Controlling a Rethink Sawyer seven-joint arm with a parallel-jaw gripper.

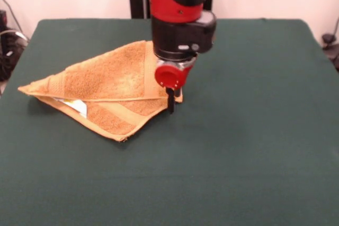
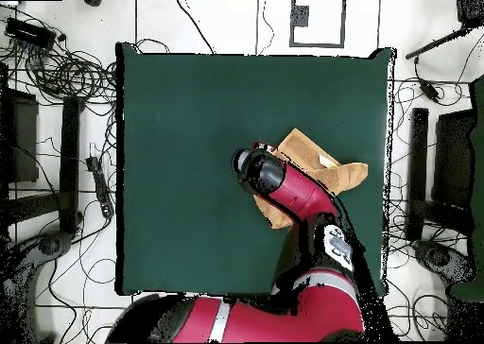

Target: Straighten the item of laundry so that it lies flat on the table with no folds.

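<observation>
tool: dark narrow tips at the towel's right corner, touching the table; can't tell if gripping or apart
towel: golden terry, folded into a rough triangle, white tag at the fold
table: dark green felt

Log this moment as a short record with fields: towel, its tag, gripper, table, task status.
towel: orange towel folded over on itself into a rough triangle, top layer covering the lower one
tag: white tag peeking out between the layers at the picture-left side of the front view
gripper: gripper down at the towel's picture-right corner; open or shut cannot be told
table: green table, towel lying in the half nearer the robot
task status: not done, the fold remains
</observation>
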